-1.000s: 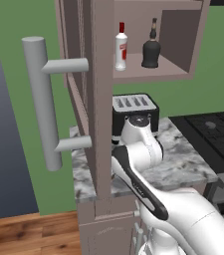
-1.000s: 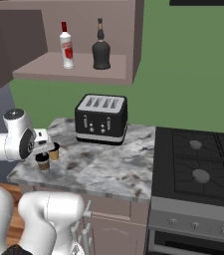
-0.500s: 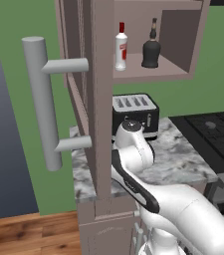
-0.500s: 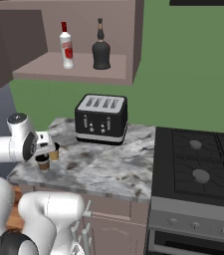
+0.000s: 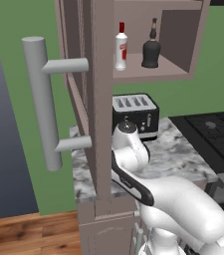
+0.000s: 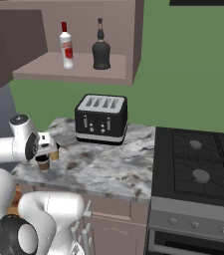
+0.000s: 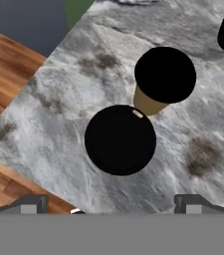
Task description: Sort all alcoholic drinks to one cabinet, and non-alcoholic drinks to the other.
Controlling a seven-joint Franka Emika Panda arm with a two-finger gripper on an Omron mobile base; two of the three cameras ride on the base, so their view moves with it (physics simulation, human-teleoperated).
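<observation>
Two small tan cups with black tops stand side by side on the marble counter (image 6: 98,169), near its left front corner. One cup (image 7: 120,140) lies straight under my open gripper (image 7: 113,206), between the finger lines. The second cup (image 7: 165,74) stands just beyond it. From the right base view my gripper (image 6: 48,149) hovers right over the cups (image 6: 44,162). On the open wall cabinet's shelf (image 6: 73,69) stand the clear bottle with red label (image 6: 66,46) and the squat black bottle (image 6: 101,50). The other cabinet is out of view.
The cabinet door swings out toward the base, its thick grey bar handle (image 5: 41,99) close on the left. A black four-slot toaster (image 6: 101,118) sits behind the cups. A stove (image 6: 198,159) adjoins the counter on the right. The counter edge and wood floor (image 7: 9,60) lie beside the cups.
The hand has sunk slightly lower over the two cups. Its jaws stay wide open, and bottles and cups have not moved.
</observation>
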